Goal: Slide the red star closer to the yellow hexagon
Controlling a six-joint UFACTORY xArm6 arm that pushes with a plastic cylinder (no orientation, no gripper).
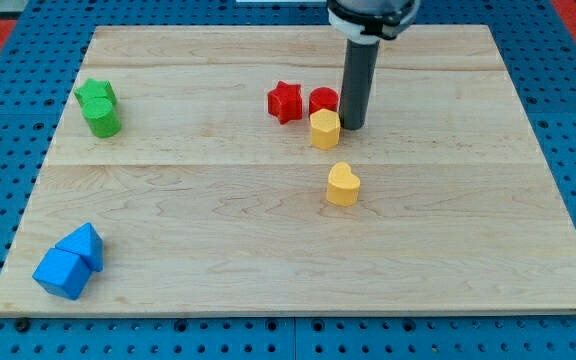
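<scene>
The red star (285, 101) lies in the far half of the wooden board (268, 260), a little left of centre. To its right, just beside it, is a red round block (323, 100), and in front of that one, touching or nearly so, sits the yellow hexagon (324, 129). So the star is already near the hexagon, apart from it by a small gap, with the hexagon lying to its right and slightly nearer.

My tip (353, 126) rests on the board just right of the hexagon and the red round block, close against both; whether it touches either I cannot tell. There are no fingers here to open or close, only the plain rod. Standing on the right of the cluster, the tip is on the wrong side for the push. I judge it must go round the far side of the blocks to the star's left and far edge, then push right and a little nearer. The red round block sits close to that path, so a careless push could knock it into the hexagon.

Further out, a yellow heart (343, 185) lies nearer, below the hexagon and clear of it. Two green blocks (99, 107) huddle at the far left, and two blue blocks (71, 263) at the near left corner, all well apart from the work.
</scene>
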